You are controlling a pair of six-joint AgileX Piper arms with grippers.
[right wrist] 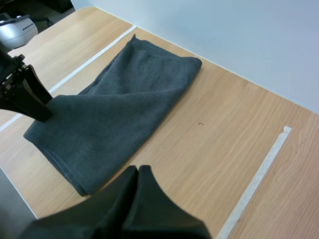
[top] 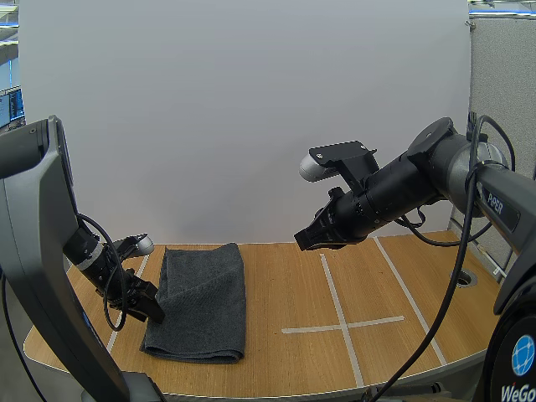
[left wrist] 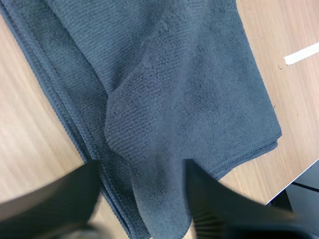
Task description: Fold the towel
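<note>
Grey towel (top: 201, 301): lies on the left part of the wooden counter (top: 293, 289), just beside a white tape line (top: 335, 297), with its long sides running away from the arm bases.
Done so far: the stacked hems along its edges in the left wrist view suggest it is already doubled into a narrow layered strip. It lies flat except along its left side.
Left to do: by my reading, the top layer has already been carried over, and a final fold to shorten the strip may follow.
Left pincer (left wrist: 142, 164): low at the towel's left edge toward the near end, fingers half open, letting go of the top layer. In the right wrist view the cloth tents up to its tips.
Left arm: bent steeply down, wrist close over the counter.
Right pincer (top: 306, 239): fingers pressed together into one wedge, holding nothing.
Right arm: reaches in from the right, raised well clear of the counter and apart from the towel, angled down toward it.
</note>
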